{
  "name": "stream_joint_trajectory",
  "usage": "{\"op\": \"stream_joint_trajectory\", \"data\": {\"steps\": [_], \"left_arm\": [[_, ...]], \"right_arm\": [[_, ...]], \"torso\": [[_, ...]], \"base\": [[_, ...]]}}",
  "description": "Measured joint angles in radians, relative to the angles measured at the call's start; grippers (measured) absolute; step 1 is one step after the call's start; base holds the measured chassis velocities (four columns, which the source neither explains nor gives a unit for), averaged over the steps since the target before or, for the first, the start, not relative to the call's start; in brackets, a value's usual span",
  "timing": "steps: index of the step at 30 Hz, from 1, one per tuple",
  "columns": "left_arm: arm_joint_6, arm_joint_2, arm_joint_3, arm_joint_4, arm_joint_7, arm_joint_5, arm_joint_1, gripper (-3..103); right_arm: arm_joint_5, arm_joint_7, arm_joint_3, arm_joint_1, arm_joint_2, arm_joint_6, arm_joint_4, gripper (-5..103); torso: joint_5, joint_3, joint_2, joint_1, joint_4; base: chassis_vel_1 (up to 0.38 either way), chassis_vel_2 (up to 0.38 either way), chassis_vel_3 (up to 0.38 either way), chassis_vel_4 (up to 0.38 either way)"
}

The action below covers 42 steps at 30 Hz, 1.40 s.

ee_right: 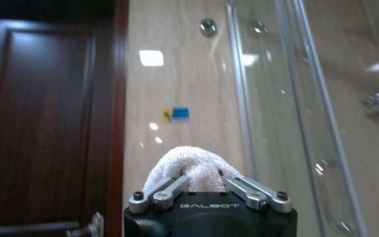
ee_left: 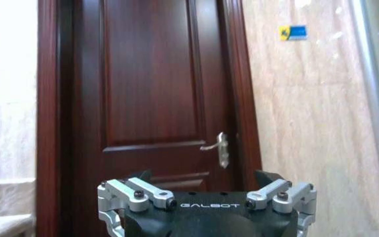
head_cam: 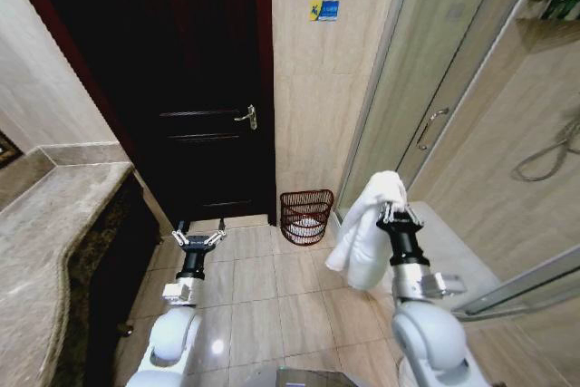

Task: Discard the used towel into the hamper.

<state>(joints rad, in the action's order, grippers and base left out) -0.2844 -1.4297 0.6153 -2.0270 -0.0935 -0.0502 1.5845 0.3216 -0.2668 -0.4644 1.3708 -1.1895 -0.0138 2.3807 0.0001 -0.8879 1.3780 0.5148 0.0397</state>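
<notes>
A white towel (head_cam: 367, 228) hangs folded over my right gripper (head_cam: 396, 212), which is shut on it and raised at the right of the head view. The right wrist view shows the towel (ee_right: 188, 167) bunched between the closed fingers (ee_right: 170, 190). The hamper (head_cam: 305, 215), a dark red-brown wire basket, stands on the floor against the tiled wall, ahead and left of the towel, with something pale inside. My left gripper (head_cam: 198, 237) is held up low at the left, open and empty; the left wrist view shows it (ee_left: 204, 180) facing the door.
A dark wooden door (head_cam: 195, 88) with a lever handle (head_cam: 246, 116) is straight ahead. A stone counter (head_cam: 45, 242) runs along the left. A glass shower enclosure (head_cam: 453, 106) fills the right. Tiled floor (head_cam: 272, 287) lies between me and the hamper.
</notes>
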Motion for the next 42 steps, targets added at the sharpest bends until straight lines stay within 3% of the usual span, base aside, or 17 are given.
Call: {"op": "stream_joint_trajectory", "data": {"steps": [4, 6, 14, 19, 27, 32, 42], "left_arm": [[-0.009, -0.02, 0.003, 0.018, -0.011, 0.033, 0.016, 100], [-0.019, -0.029, 0.005, 0.021, -0.013, 0.05, 0.035, 100], [-0.058, -0.048, 0.001, 0.004, 0.004, 0.066, 0.076, 100], [-0.035, -0.074, -0.007, -0.04, -0.03, 0.08, 0.125, 100], [-0.05, -0.062, 0.005, -0.037, -0.074, 0.064, 0.177, 100], [-0.048, -0.066, 0.007, -0.037, -0.086, 0.061, 0.172, 100], [-0.04, -0.084, 0.005, -0.052, -0.085, 0.061, 0.153, 100]], "right_arm": [[0.104, 0.0, -0.004, -0.116, 0.059, -0.017, -0.029, 7], [0.199, -0.003, -0.003, -0.259, 0.106, -0.047, -0.073, 7], [0.368, 0.038, 0.003, -0.614, 0.204, -0.082, -0.289, 7], [0.494, 0.047, 0.003, -0.742, 0.306, -0.108, -0.342, 7], [0.619, 0.033, 0.041, -0.928, 0.447, -0.157, -0.414, 7], [0.637, 0.024, 0.098, -1.042, 0.459, -0.183, -0.45, 7], [0.644, -0.053, 0.288, -1.267, 0.38, -0.249, -0.542, 7]], "torso": [[0.0001, 0.0, 0.0, 0.0, -0.0001], [0.0, 0.0, 0.0, 0.0, 0.0005], [-0.0002, 0.0, 0.0, 0.0, 0.0001], [0.0001, 0.0, 0.0, 0.0, 0.0], [-0.0002, 0.0, 0.0, 0.0, -0.0002], [-0.0003, 0.0, 0.0, 0.0, -0.0002], [-0.0002, 0.0, 0.0, 0.0, 0.0]], "base": [[0.0, 0.0, 0.0, 0.0], [0.0, 0.0, 0.0, 0.0], [0.0, 0.0, 0.0, 0.0], [0.0, 0.0, 0.0, 0.0], [0.0, 0.0, 0.0, 0.0], [0.0, 0.0, 0.0, 0.0], [0.0, 0.0, 0.0, 0.0]]}}
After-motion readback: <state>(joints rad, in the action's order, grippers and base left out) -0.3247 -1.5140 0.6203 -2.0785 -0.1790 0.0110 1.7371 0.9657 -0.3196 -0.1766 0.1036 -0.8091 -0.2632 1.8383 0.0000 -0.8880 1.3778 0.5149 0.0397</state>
